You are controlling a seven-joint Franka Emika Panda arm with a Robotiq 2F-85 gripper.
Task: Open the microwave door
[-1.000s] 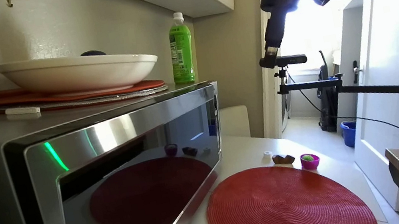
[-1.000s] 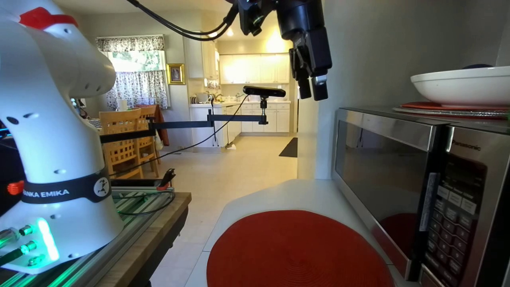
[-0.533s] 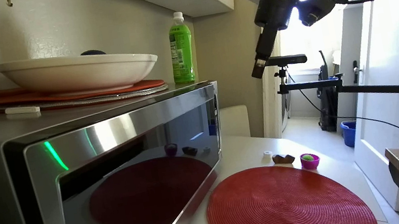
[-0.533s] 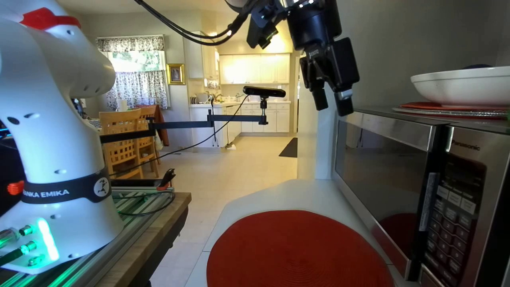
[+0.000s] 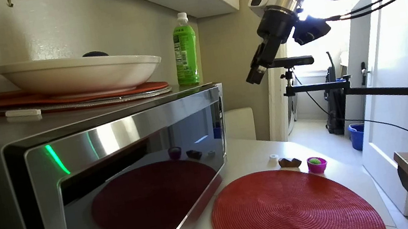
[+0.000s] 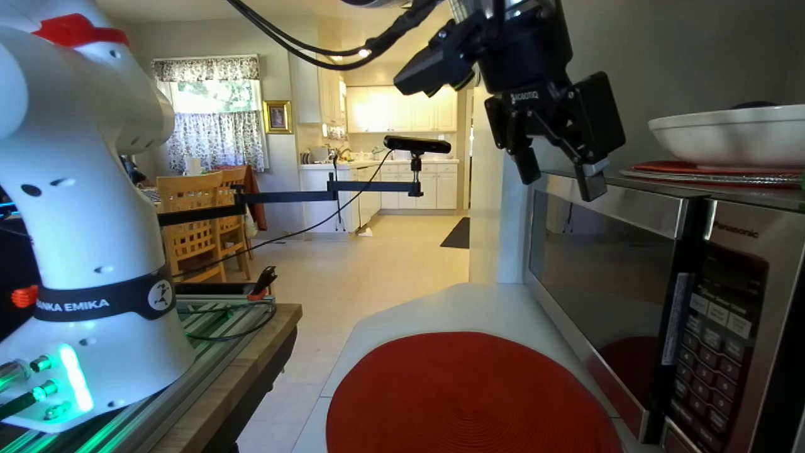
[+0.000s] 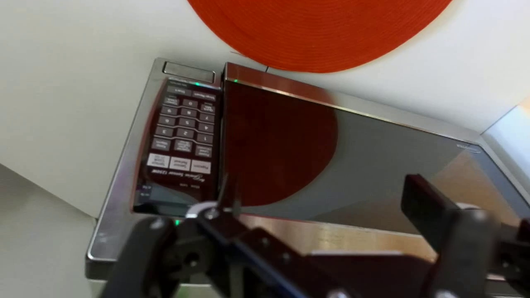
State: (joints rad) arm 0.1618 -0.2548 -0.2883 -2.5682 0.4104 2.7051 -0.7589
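Before the steel-framed dark glass microwave door [image 5: 142, 191], a round red woven placemat [image 5: 294, 207] is set on the flat white tabletop [image 5: 245, 155].

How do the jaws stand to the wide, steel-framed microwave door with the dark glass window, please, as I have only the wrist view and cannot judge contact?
Observer: In an exterior view, a visible gap separates the jaws from the microwave door, so they are not touching it.
Operator: Thank you; does anything wide stand on top of the big stainless-steel microwave?
Observer: Yes, a wide, shallow white bowl stands up there, in both exterior views.
Operator: Is there anything small beside the round, red woven placemat, outside my picture?
Observer: Yes, among other things, a small round magenta cup, shown in an exterior view.
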